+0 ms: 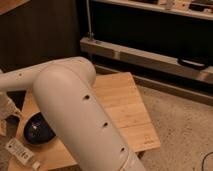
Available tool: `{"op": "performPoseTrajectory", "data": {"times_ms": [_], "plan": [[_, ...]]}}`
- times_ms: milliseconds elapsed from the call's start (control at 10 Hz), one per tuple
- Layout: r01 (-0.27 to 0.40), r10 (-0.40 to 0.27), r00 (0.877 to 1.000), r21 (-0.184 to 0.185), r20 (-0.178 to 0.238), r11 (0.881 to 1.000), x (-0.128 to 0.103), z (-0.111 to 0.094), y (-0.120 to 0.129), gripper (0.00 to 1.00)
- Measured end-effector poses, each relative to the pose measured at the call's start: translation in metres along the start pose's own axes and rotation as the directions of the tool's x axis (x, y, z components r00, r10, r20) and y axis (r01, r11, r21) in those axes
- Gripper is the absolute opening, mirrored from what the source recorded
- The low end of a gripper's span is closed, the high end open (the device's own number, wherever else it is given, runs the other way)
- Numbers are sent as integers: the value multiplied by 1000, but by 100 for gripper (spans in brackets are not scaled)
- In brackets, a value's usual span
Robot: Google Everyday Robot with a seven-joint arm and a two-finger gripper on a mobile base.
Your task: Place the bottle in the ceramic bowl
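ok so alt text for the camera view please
A robot's white arm fills the view over a wooden table; its gripper is at the left edge, near a black ceramic bowl and a white bottle lying beside it.

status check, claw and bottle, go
claw open at far left edge, clear of bottle. bottle lying on table beside bowl, not in it. arm hides mid table.

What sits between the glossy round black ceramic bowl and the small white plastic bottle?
Camera view: only a thin strip of bare wooden tabletop between black ceramic bowl and white plastic bottle. Tool at left edge, near bowl.
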Motion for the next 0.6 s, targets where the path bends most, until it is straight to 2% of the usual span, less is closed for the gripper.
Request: {"op": "performPoseTrajectory", "data": {"times_ms": [300, 600], "plan": [[73, -73, 997, 13, -12, 997, -34, 7, 11, 65], [87, -85, 995, 40, -45, 995, -34, 10, 15, 65]]}}
